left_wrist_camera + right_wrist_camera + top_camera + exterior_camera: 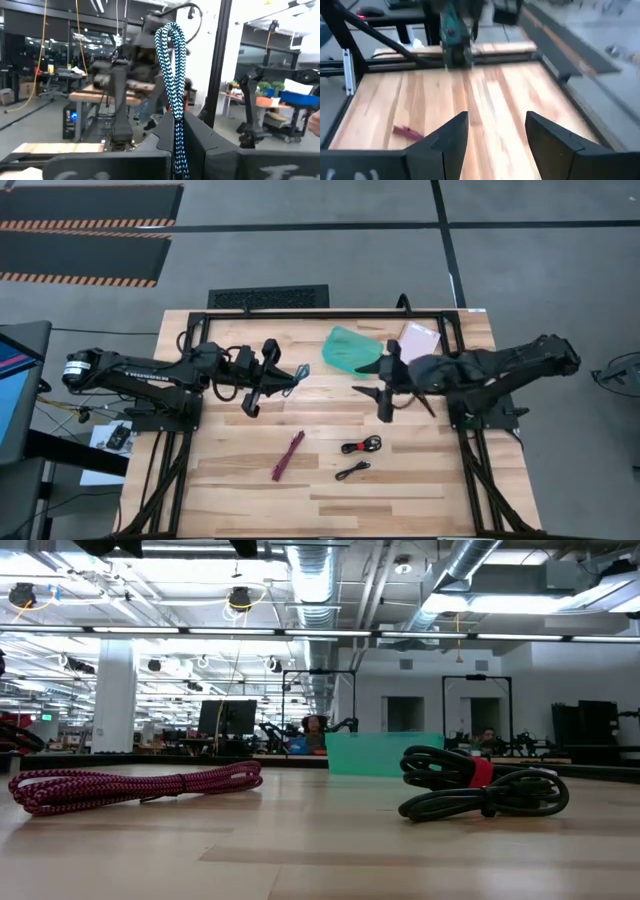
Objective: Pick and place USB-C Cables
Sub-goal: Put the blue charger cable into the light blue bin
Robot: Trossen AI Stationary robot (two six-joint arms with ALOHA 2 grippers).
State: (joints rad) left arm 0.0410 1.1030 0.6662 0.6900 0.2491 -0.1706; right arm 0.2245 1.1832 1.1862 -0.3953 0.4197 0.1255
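Note:
My left gripper (283, 376) hovers above the table's left-middle, level and pointing toward the table's right, and is shut on the light blue cable (171, 65). My right gripper (366, 382) is open above the table's middle, facing the left arm, its fingers (495, 131) holding nothing. The magenta-purple cable (288, 455) lies flat on the wood nearer the near edge, and also shows in the low view (140, 785). The black-with-red cable (360, 446) and the all-black cable (352, 470) lie to its right; in the low view they are close together (455, 768) (495, 802). My left gripper pinches the light blue cable bundle between its two fingers at a stretch of the strands (178, 131) toward one end. The fingers come level from the table's left. The looped end (170, 30) stands out past the fingertips, and the bundle is lifted clear of the table.
The teal tray (350, 350) sits near the far edge, just beyond my right gripper, with the pale pink packet (418, 338) to its right. A black frame rims the table's far edge and sides. Bare wood (400, 500) spreads along the near edge.

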